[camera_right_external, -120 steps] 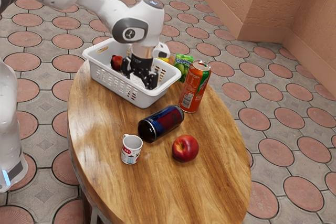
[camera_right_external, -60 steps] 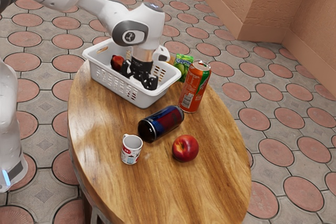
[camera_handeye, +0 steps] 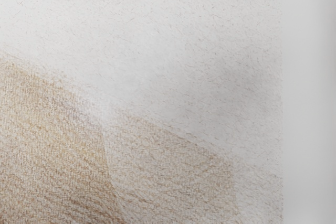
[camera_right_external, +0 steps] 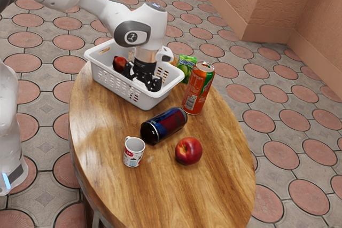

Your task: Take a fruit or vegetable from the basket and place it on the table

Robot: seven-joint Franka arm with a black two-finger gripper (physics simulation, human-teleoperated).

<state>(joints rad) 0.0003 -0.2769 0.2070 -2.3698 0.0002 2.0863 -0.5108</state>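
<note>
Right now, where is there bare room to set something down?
Free: the table past the mug and apple, away from the basket; the strip between basket and mug. Crowded: inside the basket, with the gripper near a red fruit, and around the orange can and green packet.

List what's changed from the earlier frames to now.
The tool has sunk a little lower into the basket; can't tell if it has taken hold of anything. No visible release. Unmoved: basket, red fruit inside it, table apple, mug, lying can, upright can, green pack.
</note>
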